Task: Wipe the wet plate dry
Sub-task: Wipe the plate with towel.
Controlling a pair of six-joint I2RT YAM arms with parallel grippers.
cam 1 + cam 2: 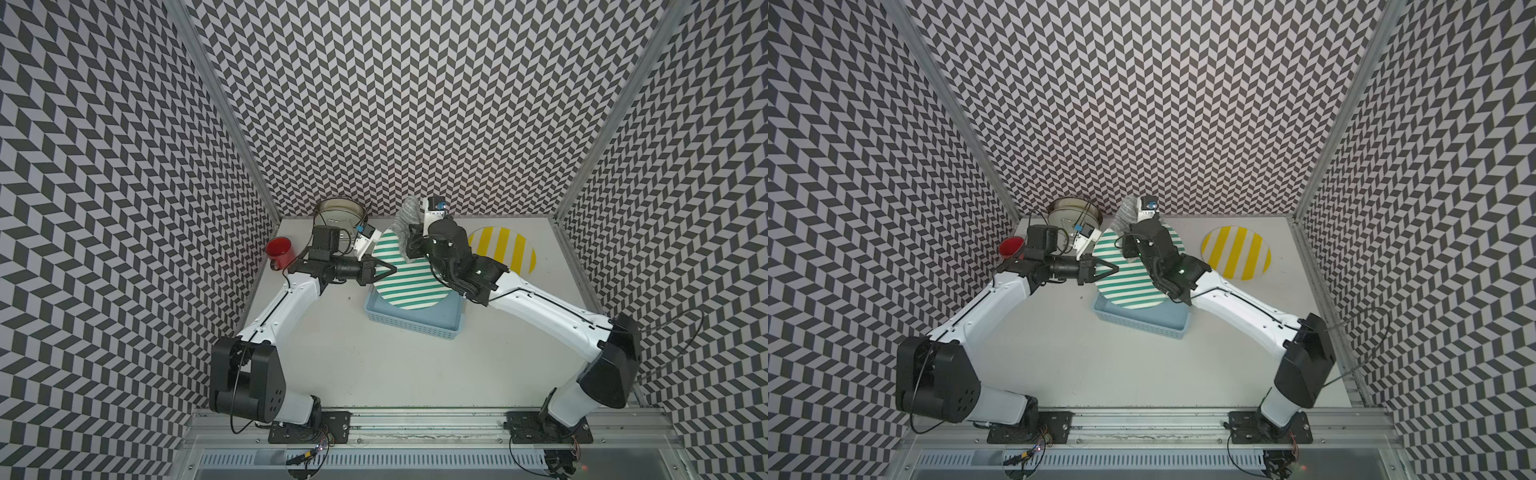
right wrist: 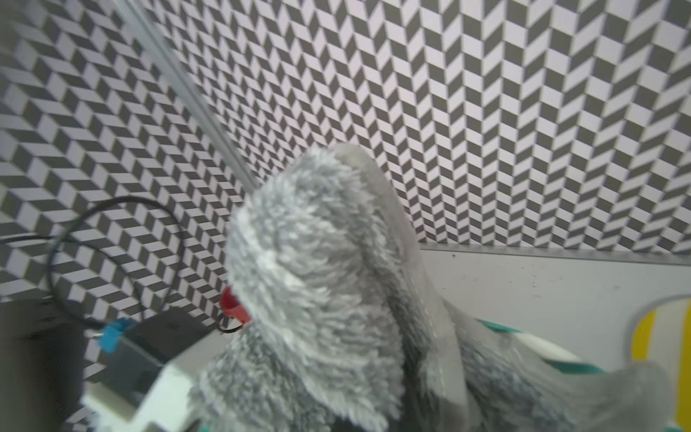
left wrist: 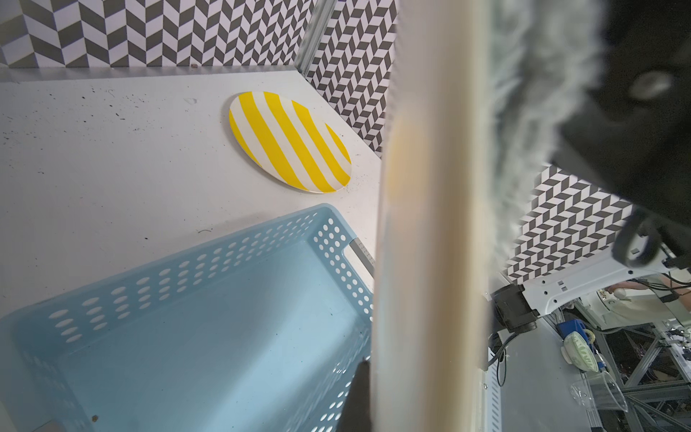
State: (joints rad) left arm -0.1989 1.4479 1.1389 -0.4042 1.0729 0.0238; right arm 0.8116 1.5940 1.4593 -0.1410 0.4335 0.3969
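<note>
A: Chevron walls (image 1: 415, 104) all round, grey & white, w/ a pale surface (image 1: 395, 374) below. Where's the plate?

B: Mid-scene in both top views. The green-striped plate (image 1: 411, 282) (image 1: 1129, 286) is held up at a tilt over the blue basket (image 1: 411, 324). Can't tell if its near rim touches the basket.

A: Who's got it?

B: The left gripper (image 1: 392, 268) (image 1: 1115, 268). Its jaws are pinched narrow on the plate's rim, on the side toward the red mug (image 1: 280, 251). The left wrist view shows the plate edge-on as a blurred cream band (image 3: 430, 224), w/ the basket wall (image 3: 187, 262) beside it.

A: And the other arm?

B: The right gripper (image 1: 409, 243) (image 1: 1127, 245) has its jaws closed on a fluffy grey cloth (image 1: 405, 216) (image 1: 1127, 216). The cloth lies against the far part of the plate's striped face, & its top end sticks up past the rim. The right wrist view is mostly cloth (image 2: 318, 280), w/ a bit of green stripe next to it.

A: Anything else about?

B: A yellow-striped plate (image 1: 503, 249) (image 3: 288, 142) lies flat on the surface, back & to the robot's right, apart from the basket. The mug sits by the left wall. A metal bowl (image 1: 338, 210) stands in the back corner nr the mug, behind the left arm.
</note>
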